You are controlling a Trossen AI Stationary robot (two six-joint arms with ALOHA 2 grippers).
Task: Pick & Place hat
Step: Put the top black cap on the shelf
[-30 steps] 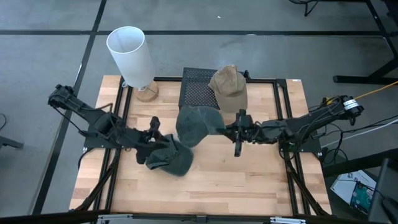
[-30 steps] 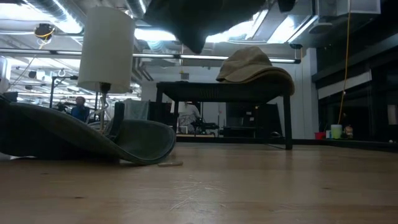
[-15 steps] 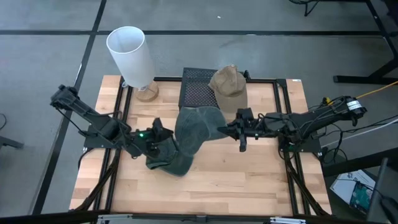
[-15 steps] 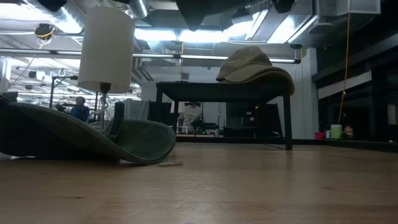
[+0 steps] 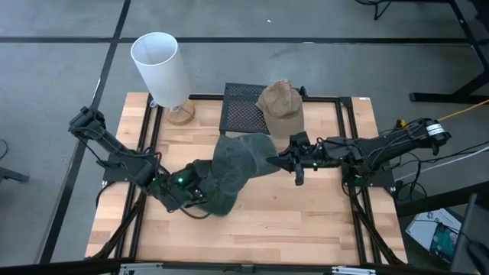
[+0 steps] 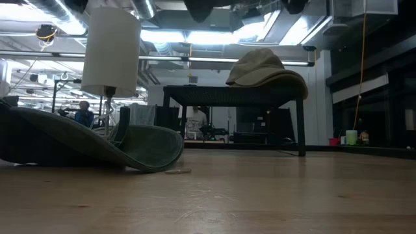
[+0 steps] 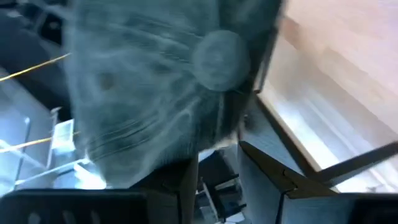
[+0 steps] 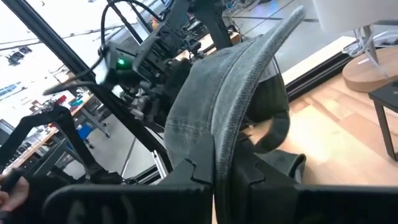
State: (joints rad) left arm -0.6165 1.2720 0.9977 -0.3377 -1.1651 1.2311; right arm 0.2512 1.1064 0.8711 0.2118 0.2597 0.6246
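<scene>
I see the grey cap (image 5: pixel 238 156) hanging above the middle of the table, its brim pinched edge-on between the closed fingers of my right gripper (image 5: pixel 276 159), crown trailing away from the tool toward the left gripper (image 5: pixel 200 189). The left gripper sits low beneath the crown, fingers parted, gripping nothing. Beyond my right gripper, a tan cap (image 5: pixel 280 103) rests on the black mesh stand (image 5: pixel 243 113), next to the white lamp (image 5: pixel 159 67)

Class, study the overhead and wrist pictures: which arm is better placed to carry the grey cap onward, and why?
The right arm. Its gripper is shut on the grey cap's brim, seen clamped in the right wrist view, holding it aloft. The left gripper sits low beside the second grey hat, apparently holding nothing.
</scene>
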